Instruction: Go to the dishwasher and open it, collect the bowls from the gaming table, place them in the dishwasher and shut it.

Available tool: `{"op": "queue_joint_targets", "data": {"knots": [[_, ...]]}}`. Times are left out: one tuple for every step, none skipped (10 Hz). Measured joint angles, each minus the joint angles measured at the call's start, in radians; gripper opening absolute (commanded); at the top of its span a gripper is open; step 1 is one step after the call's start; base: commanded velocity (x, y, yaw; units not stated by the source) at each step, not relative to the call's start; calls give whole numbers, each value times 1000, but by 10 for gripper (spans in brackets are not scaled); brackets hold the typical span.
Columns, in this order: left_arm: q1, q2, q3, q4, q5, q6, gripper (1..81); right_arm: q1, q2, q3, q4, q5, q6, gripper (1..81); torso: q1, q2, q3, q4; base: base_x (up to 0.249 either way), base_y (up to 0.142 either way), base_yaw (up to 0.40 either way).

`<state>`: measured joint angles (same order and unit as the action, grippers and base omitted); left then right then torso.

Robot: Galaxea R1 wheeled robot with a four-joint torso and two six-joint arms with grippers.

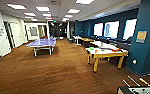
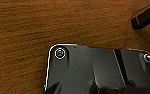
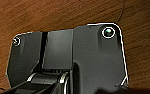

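setting: open office room, brown carpet floor (image 1: 53,72), teal wall (image 1: 148,37) on the right, bright windows (image 1: 111,28) along it
gaming desk: white glossy top, yellow edge and legs (image 1: 106,53), right of centre, near the teal wall
bowl: lime-green spot (image 1: 92,48) on the near-left end of the gaming desk, too small to say more
other items on it: orange and white bits (image 1: 113,50), unclear
ping-pong table: blue top (image 1: 41,43), left of centre, farther back, well apart from the gaming desk
football table: corner with rods (image 1: 138,88) at the lower right, close to me
more desks: wooden tops (image 1: 87,39) farther back along the windows
my left hand: can't tell if open or closed; left wrist view has dark plate over carpet
my right hand: can't tell either; right wrist view has dark plate over carpet
dark bar: (image 2: 144,17) over the carpet in the left wrist view
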<state>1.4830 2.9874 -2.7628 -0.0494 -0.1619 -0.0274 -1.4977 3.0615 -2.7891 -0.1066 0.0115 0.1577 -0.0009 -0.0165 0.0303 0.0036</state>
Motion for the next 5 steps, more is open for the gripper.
{"op": "queue_joint_targets", "data": {"knots": [[1, -11, -4, 0, 0, 0, 811, -1, 13, 6, 0, -1, 0, 811, 0, 0, 0, 0, 169, 112, 0], [-2, -10, -9, 0, 0, 0, 811, 1, 14, 11, 0, 0, 0, 811, 1, 0, 0, 0, 169, 113, 0], [-2, 0, -3, 0, 0, 0, 811, 1, 10, 8, 0, 0, 0, 811, 1, 0, 0, 0, 169, 83, 0], [-3, 1, -1, 0, 0, 0, 811, 1, 5, 7, 0, 0, 0, 811, 1, 0, 0, 0, 169, 64, 0], [-3, -6, -2, 0, 0, 0, 811, 2, 5, 7, 0, 1, 0, 811, 1, 0, 0, 0, 169, 62, 0]]}}
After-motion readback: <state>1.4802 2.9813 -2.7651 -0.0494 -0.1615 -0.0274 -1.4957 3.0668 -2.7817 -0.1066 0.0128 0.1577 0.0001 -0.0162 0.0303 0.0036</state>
